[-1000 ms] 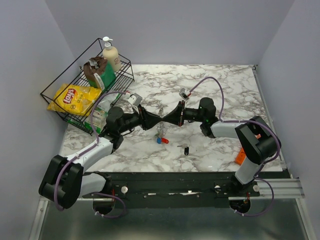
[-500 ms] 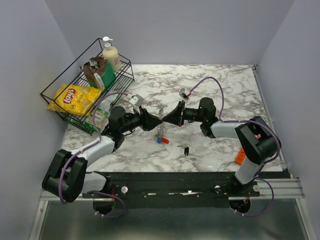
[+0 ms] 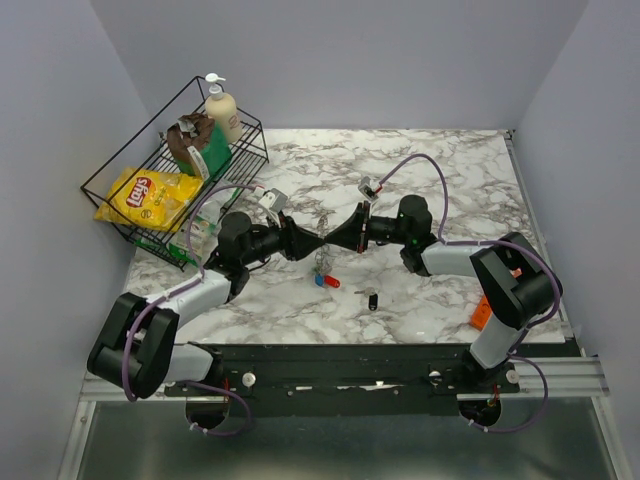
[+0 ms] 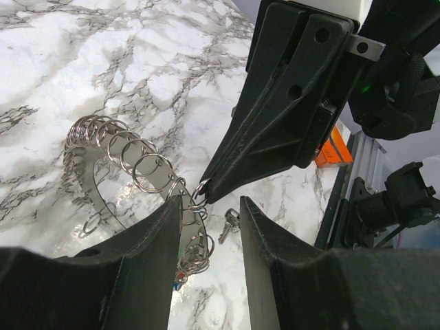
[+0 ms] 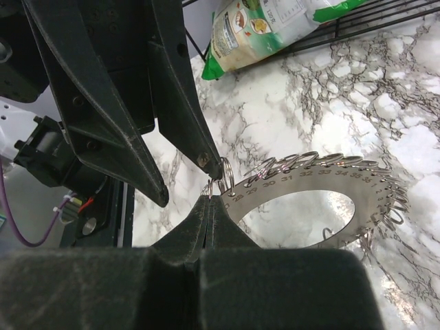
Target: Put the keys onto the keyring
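Keyring (image 5: 271, 187) held at mid-counter between two end effectors, seen from above and from both wrists. At the far left of the marble counter (image 3: 440, 180) stands a black wire basket (image 3: 105, 178). It holds a yellow crisp bag (image 3: 150, 193), a brown-and-green packet (image 3: 195, 145) and a cream pump bottle (image 3: 222, 112). A green-and-white pouch (image 3: 198, 236) lies at the basket's near edge; whether it is inside cannot be told. The keyring is a flat silvery hoop stamped with a run of numbers, its outer rim hung with many small wire loops. It tilts upward toward the right end effector (image 5: 212, 201), whose fingers are pressed fully together on the rim at one small loop. The left end effector (image 4: 206, 214) stands about half open with nothing in it, its two fingers flanking that pinch point. On the keyring, just nearer the arm bases, hang keys (image 3: 325, 281), one red-headed and one blue-headed together, and a black-headed key (image 3: 372, 300) lies loose on the counter a little to the right. An orange piece (image 3: 481, 312) rests by the right arm's base.
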Action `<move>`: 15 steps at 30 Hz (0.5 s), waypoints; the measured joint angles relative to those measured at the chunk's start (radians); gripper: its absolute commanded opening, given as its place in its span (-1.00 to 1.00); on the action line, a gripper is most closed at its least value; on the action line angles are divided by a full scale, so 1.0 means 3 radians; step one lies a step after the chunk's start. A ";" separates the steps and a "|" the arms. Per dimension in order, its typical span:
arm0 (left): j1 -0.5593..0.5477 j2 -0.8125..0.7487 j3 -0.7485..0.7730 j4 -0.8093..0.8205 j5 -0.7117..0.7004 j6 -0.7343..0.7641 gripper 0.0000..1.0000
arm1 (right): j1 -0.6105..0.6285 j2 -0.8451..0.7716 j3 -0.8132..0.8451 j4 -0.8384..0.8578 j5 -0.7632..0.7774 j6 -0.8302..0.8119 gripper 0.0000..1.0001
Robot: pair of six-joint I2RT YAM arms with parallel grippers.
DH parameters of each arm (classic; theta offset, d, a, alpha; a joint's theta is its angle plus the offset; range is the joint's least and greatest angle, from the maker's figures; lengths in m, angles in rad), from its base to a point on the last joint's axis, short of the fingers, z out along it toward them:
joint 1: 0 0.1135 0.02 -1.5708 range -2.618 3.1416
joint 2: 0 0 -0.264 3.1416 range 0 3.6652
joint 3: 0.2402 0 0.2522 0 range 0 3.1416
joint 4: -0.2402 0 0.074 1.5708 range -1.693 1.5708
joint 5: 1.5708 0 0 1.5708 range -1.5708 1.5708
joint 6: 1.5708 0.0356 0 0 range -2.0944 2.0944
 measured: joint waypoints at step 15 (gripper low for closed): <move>0.0046 0.0090 0.0018 0.0137 0.0112 0.0088 -0.07 | 0.0000 0.0000 0.0000 -0.0004 -0.0085 0.0000 -0.99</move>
